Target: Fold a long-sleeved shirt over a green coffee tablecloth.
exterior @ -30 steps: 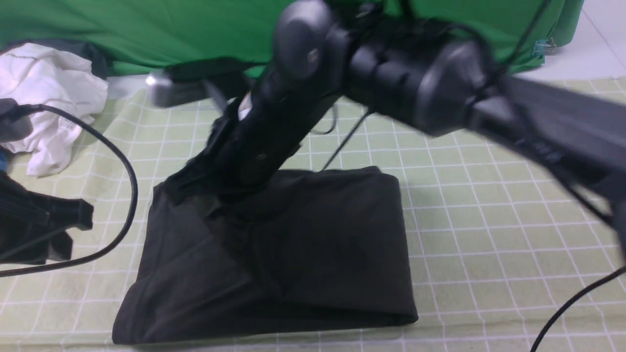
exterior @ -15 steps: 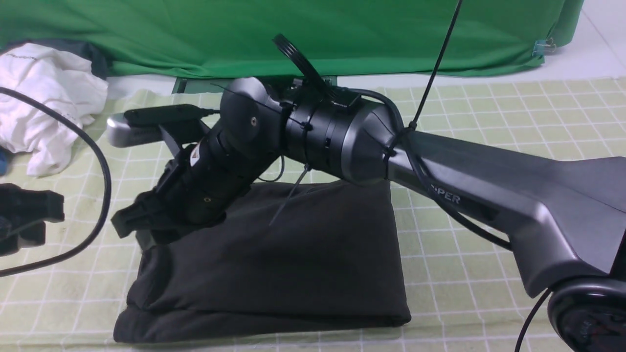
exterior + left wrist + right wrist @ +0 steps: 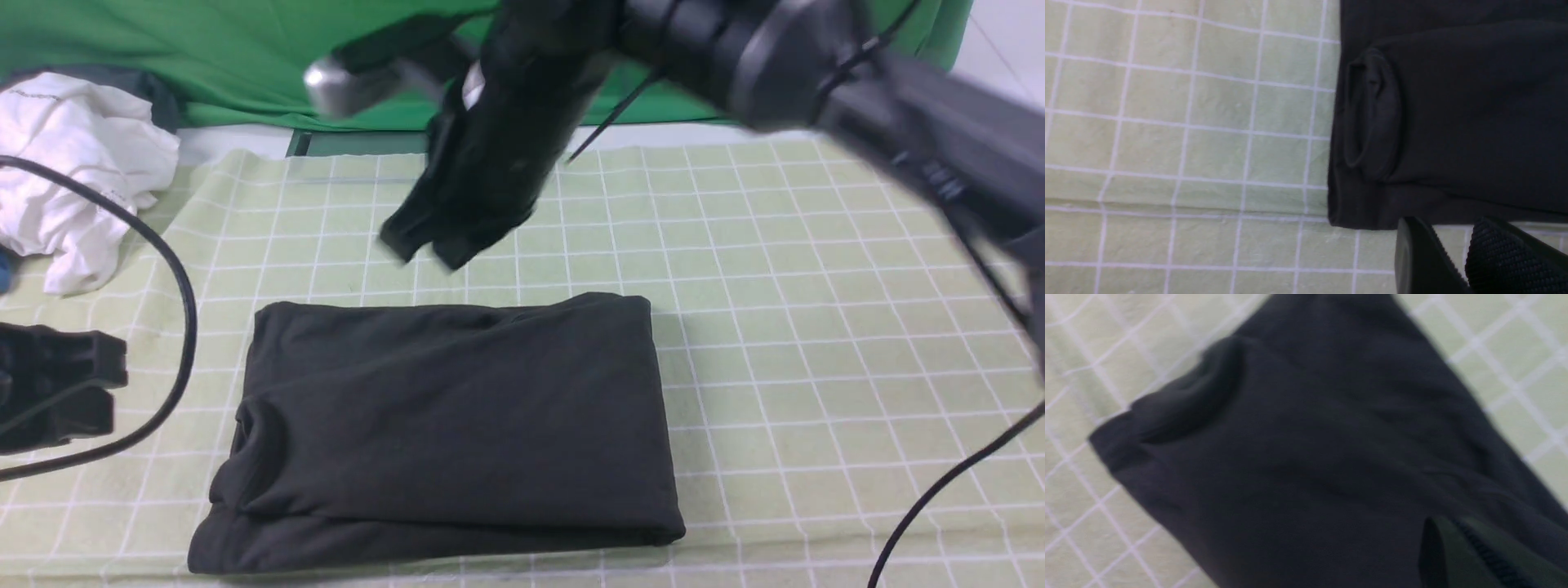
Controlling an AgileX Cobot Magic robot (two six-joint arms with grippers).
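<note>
The long-sleeved shirt point(image 3: 449, 425) lies folded in a rectangle on the green coffee tablecloth point(image 3: 816, 343). The right gripper point(image 3: 433, 241), blurred, hangs above the cloth at the shirt's 12 o'clock, arm slanting down from 2 o'clock, jaws pressed together, empty. The left gripper point(image 3: 61, 392) hovers at 9 o'clock, jaws slightly apart, holding nothing.

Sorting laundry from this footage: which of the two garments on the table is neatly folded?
The large black cotton shirt, a flat rectangle on the pale yellow-green gridded tablecloth. The smaller white garment lies crumpled at the far left edge.
</note>
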